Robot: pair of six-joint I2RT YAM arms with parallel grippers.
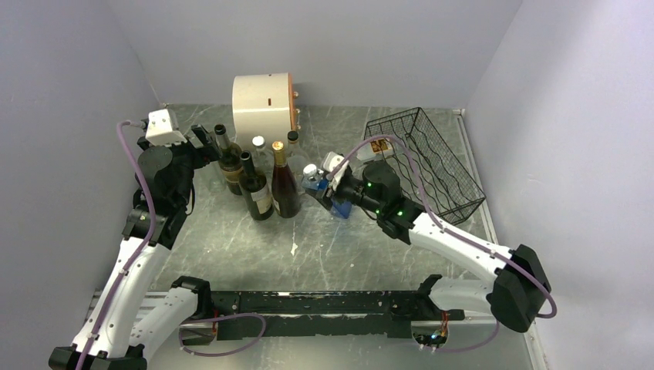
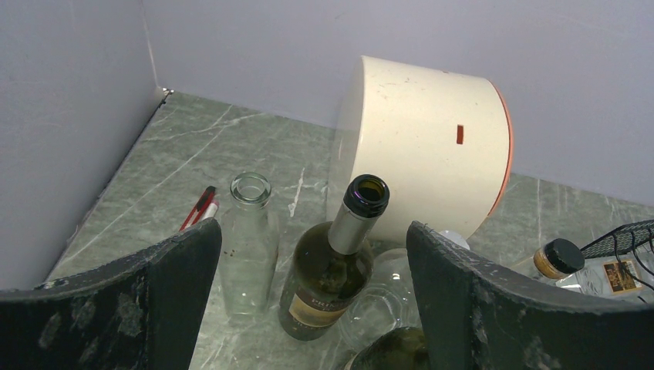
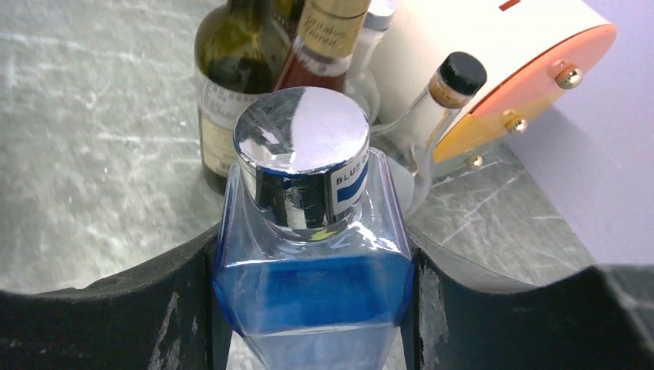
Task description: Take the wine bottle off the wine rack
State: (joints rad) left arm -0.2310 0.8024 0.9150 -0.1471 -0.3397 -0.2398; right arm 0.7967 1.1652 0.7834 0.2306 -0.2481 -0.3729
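Note:
The black wire-mesh wine rack (image 1: 432,158) stands at the back right; its corner shows in the left wrist view (image 2: 628,235). A clear labelled bottle (image 1: 378,146) lies at the rack's left end. My right gripper (image 1: 328,194) is left of the rack, beside the standing bottles. It is shut on a blue square bottle (image 3: 312,270) with a silver cap (image 3: 302,131), both fingers (image 3: 170,308) pressed on its sides. My left gripper (image 1: 202,139) is open and empty (image 2: 312,231), just above a dark green open bottle (image 2: 335,262).
A cream drum (image 1: 262,100) lies on its side at the back. Dark green bottles (image 1: 254,189), an amber bottle (image 1: 284,185) and clear bottles (image 1: 261,150) stand grouped mid-table. A clear glass bottle (image 2: 248,239) and a red pen (image 2: 199,208) are near the left wall.

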